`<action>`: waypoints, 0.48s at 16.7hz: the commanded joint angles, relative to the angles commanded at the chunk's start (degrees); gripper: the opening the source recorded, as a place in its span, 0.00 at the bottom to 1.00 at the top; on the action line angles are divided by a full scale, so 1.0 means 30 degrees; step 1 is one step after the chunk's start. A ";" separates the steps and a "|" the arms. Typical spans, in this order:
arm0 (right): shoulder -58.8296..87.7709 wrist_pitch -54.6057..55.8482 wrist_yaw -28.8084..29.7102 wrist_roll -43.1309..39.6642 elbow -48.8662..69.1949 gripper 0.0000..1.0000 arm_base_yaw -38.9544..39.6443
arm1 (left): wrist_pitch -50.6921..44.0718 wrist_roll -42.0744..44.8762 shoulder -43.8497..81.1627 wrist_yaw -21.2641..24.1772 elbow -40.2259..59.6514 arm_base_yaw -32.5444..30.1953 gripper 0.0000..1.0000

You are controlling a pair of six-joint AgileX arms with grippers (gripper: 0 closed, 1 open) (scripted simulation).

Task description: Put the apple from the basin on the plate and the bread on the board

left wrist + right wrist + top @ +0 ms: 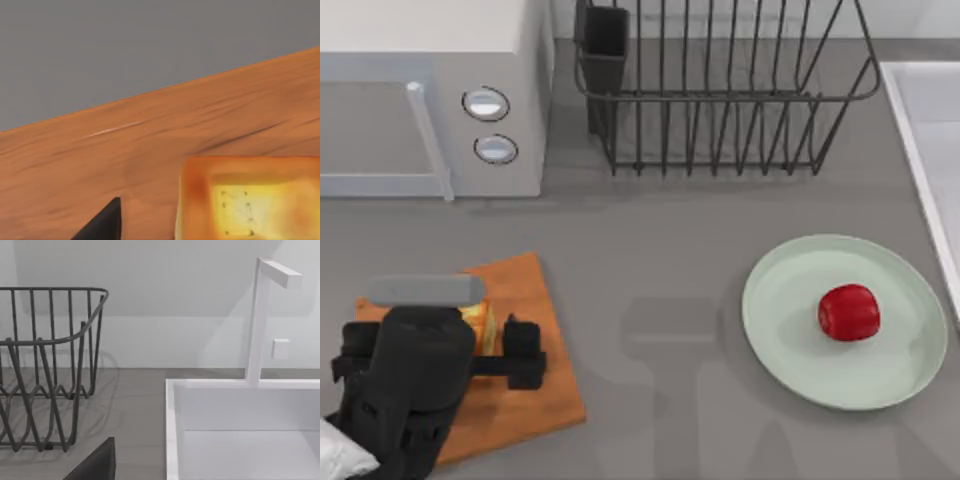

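The bread sits low over the board at the table's left, and our left gripper brackets it with a finger on either side; we cannot tell whether it is released. The apple already rests on the plate, clear of the basin, so that half looks done. Our right gripper faces the basin, grip unreadable

Grainy matt wood board, glossy red apple, smooth plate, black wire rack.
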 joint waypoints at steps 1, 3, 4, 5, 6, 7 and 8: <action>0.0000 0.0000 0.0000 0.0000 0.0000 1.00 0.0000 | -0.0002 0.0001 -0.0009 0.0002 0.0002 0.0003 1.00; 0.0000 0.0000 0.0000 0.0000 0.0000 1.00 0.0000 | -0.0208 0.0089 -0.0604 0.0163 0.0031 0.0188 1.00; 0.0000 0.0000 0.0000 0.0000 0.0000 1.00 0.0000 | -0.0473 0.0184 -0.1180 0.0336 -0.0046 0.0376 1.00; 0.0000 0.0000 0.0000 0.0000 0.0000 1.00 0.0000 | -0.0838 0.0312 -0.1922 0.0568 -0.0179 0.0628 1.00; 0.0000 0.0000 0.0000 0.0000 0.0000 1.00 0.0000 | -0.1289 0.0472 -0.2811 0.0857 -0.0356 0.0941 1.00; 0.0000 0.0000 0.0000 0.0000 0.0000 1.00 0.0000 | -0.1812 0.0661 -0.3832 0.1195 -0.0565 0.1310 1.00; 0.0000 0.0000 0.0000 0.0000 0.0000 1.00 0.0000 | -0.2393 0.0877 -0.4972 0.1575 -0.0798 0.1728 1.00</action>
